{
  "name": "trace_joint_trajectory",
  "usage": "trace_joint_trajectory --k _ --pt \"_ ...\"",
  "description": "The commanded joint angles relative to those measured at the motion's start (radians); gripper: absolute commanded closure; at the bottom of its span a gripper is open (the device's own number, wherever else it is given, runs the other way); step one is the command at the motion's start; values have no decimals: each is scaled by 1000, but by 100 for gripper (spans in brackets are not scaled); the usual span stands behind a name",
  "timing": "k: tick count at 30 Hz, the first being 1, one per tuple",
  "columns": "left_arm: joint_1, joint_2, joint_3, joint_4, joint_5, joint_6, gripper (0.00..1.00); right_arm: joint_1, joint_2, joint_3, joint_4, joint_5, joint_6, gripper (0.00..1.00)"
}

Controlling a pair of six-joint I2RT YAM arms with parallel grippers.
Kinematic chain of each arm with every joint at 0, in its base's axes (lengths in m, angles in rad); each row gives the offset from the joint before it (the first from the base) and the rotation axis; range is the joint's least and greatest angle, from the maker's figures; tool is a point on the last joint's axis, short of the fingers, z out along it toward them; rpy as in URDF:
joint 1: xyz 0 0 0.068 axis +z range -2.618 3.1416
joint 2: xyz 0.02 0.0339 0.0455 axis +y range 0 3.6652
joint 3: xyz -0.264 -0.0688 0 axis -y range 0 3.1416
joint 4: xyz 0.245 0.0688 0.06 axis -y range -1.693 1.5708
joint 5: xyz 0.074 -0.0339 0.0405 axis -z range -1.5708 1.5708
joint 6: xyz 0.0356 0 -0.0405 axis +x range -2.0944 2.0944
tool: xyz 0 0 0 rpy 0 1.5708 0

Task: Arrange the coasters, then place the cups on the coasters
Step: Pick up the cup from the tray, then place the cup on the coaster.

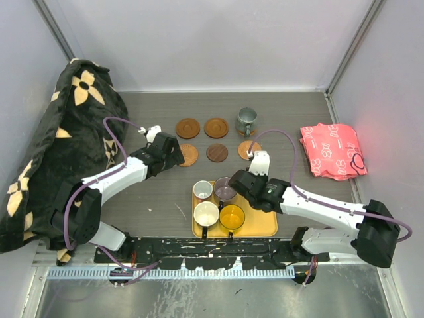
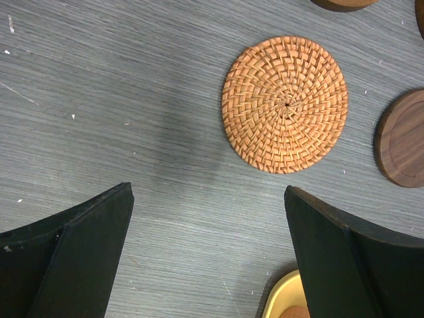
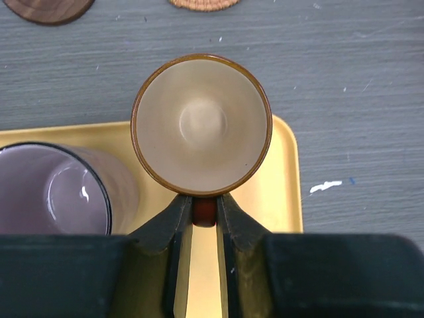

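Note:
My right gripper (image 3: 205,202) is shut on the handle of a small brown cup (image 3: 201,124) at the far right corner of the yellow tray (image 3: 283,199). A purple-grey cup (image 3: 56,192) stands beside it. From above, a white cup (image 1: 203,191), a cream cup (image 1: 206,214) and an orange-yellow cup (image 1: 232,216) also sit in the tray (image 1: 265,228). A grey-green cup (image 1: 246,120) stands on the back right coaster. My left gripper (image 2: 209,192) hangs open just short of a woven coaster (image 2: 285,104), with nothing between its fingers.
A black blanket with cream flowers (image 1: 59,146) covers the left side. A pink folded cloth (image 1: 331,149) lies at the right. Another woven coaster (image 1: 246,147) lies partly under the right arm's cable. Grey walls close in the back and both sides.

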Motion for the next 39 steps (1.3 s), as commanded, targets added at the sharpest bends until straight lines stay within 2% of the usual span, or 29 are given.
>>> trace_joint_trajectory --k 1,10,17,39 --pt "7 -9 4 43 -9 -13 2 -55 10 58 132 81 -142 100" --pt "7 -13 6 42 -11 -13 2 -262 57 23 423 -73 -367 100" --pt "9 -7 7 41 -16 -9 2 -370 175 33 580 -157 -451 99" --pt "14 8 14 42 -8 -8 2 -454 362 80 713 -256 -512 99"
